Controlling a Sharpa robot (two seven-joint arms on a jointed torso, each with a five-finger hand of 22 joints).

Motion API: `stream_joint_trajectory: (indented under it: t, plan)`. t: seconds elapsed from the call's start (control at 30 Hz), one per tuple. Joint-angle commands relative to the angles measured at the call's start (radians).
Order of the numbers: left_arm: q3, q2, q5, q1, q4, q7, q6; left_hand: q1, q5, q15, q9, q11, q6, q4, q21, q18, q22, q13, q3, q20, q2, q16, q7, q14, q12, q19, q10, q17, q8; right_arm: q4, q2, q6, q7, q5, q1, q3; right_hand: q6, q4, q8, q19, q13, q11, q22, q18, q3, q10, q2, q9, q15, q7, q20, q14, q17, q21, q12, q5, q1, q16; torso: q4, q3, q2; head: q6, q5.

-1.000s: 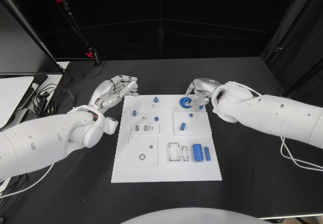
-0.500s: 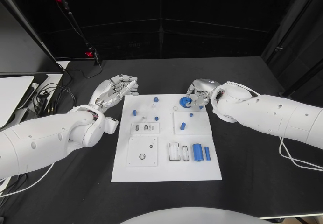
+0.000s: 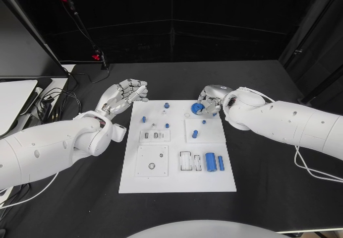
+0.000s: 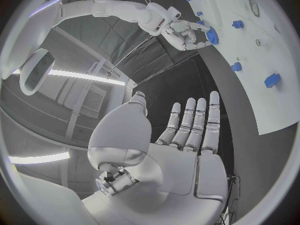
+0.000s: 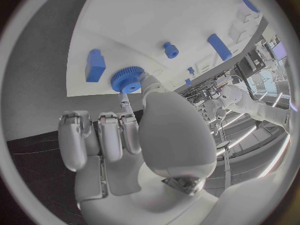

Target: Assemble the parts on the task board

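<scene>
Blue gear at the task board's far edge, toward 1 o'clock, pinched in the fingers of the right hand. Left hand at 10 o'clock off the board's far corner above the black bench, fingers straight and apart, holding nothing. More blue parts toward 5 o'clock on the board.
</scene>
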Motion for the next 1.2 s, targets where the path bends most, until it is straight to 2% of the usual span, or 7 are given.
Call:
stream_joint_trajectory:
  t: [0.03, 0.33, 0.53, 0.83, 1.03, 1.2]
  plan:
    - [0.001, -0.001, -0.004, 0.001, 0.001, 0.100, 0.008, 0.000, 0.005, 0.001, 0.000, 0.003, -0.001, -0.001, -0.003, -0.014, -0.001, -0.001, -0.005, 0.000, 0.009, 0.005, 0.136, -0.008, 0.003, -0.004, -0.006, 0.000, -0.005, 0.001, 0.001, -0.005, -0.010, -0.007, 0.001, 0.001, -0.007, 0.000, -0.006, 0.104, 0.263, -0.005, 0.263, -0.007, 0.006, 0.104, 0.009, -0.001, -0.007, -0.001, -0.004, 0.108, 0.263, 0.003, 0.003, -0.005, 0.003, 0.002, -0.0005, 0.0001, 0.000, 0.000, 0.000]
    - [0.001, 0.001, -0.004, 0.001, 0.000, 0.100, 0.009, 0.000, 0.005, 0.001, 0.000, 0.003, -0.001, -0.001, -0.003, -0.014, -0.001, -0.001, -0.005, 0.000, 0.009, 0.005, 0.136, -0.008, 0.003, -0.004, -0.006, 0.000, -0.005, -0.001, 0.002, -0.012, -0.015, -0.008, 0.001, 0.001, 0.014, -0.003, -0.001, 0.104, 0.263, -0.007, 0.263, -0.007, 0.013, 0.104, 0.022, 0.001, -0.009, -0.003, -0.006, 0.108, 0.263, 0.003, 0.003, -0.006, 0.006, 0.002, -0.0004, 0.0001, 0.000, -0.001, 0.000]
    - [0.001, 0.002, -0.004, 0.001, -0.001, 0.099, 0.010, 0.001, 0.006, 0.001, 0.000, 0.003, -0.002, -0.001, -0.003, -0.015, -0.001, 0.000, -0.008, 0.000, 0.012, 0.006, 0.137, -0.009, 0.004, -0.004, -0.007, 0.000, -0.006, -0.001, 0.003, -0.005, -0.019, -0.008, 0.001, 0.001, 0.099, -0.012, 0.020, 0.104, 0.263, -0.022, 0.263, -0.007, 0.027, 0.104, 0.045, 0.009, -0.020, -0.020, -0.016, 0.108, 0.263, 0.003, 0.003, -0.009, 0.013, 0.002, -0.0004, 0.0002, 0.000, -0.003, -0.001]
    - [0.001, 0.002, -0.004, 0.001, -0.001, 0.099, 0.009, 0.001, 0.006, 0.001, 0.000, 0.003, -0.002, -0.001, -0.003, -0.015, -0.001, 0.000, -0.008, 0.000, 0.012, 0.006, 0.137, -0.009, 0.004, -0.004, -0.007, 0.000, -0.006, 0.007, 0.001, -0.020, -0.012, -0.008, 0.000, 0.001, 0.165, -0.025, 0.023, 0.104, 0.263, -0.041, 0.263, -0.007, 0.042, 0.104, 0.066, 0.009, -0.036, -0.042, -0.031, 0.108, 0.263, 0.003, 0.003, -0.008, 0.024, 0.002, 0.0002, 0.0003, 0.000, -0.003, 0.001]
    - [0.001, 0.001, -0.004, 0.001, -0.002, 0.098, 0.009, 0.001, 0.006, 0.001, 0.000, 0.003, -0.002, -0.001, -0.003, -0.015, -0.001, 0.000, -0.008, 0.000, 0.012, 0.006, 0.137, -0.009, 0.004, -0.004, -0.007, 0.000, -0.006, 0.015, -0.002, -0.051, -0.001, -0.007, -0.001, 0.001, 0.181, -0.032, 0.021, 0.104, 0.263, -0.045, 0.263, -0.007, 0.046, 0.104, 0.070, 0.008, -0.040, -0.046, -0.036, 0.108, 0.263, 0.003, 0.003, -0.009, 0.028, 0.002, -0.0003, -0.0001, 0.000, -0.002, 0.001]
    - [0.001, 0.001, -0.004, 0.001, -0.001, 0.098, 0.010, 0.001, 0.006, 0.001, 0.000, 0.003, -0.002, -0.001, -0.003, -0.015, -0.001, 0.000, -0.008, 0.000, 0.012, 0.006, 0.137, -0.009, 0.004, -0.004, -0.007, 0.000, -0.006, 0.031, -0.010, -0.127, 0.029, -0.001, -0.002, 0.001, 0.187, -0.041, 0.015, 0.104, 0.263, -0.044, 0.263, -0.007, 0.050, 0.104, 0.070, 0.005, -0.042, -0.042, -0.038, 0.108, 0.263, 0.003, 0.003, -0.009, 0.036, 0.002, -0.0006, -0.0003, 0.000, 0.001, 0.004]
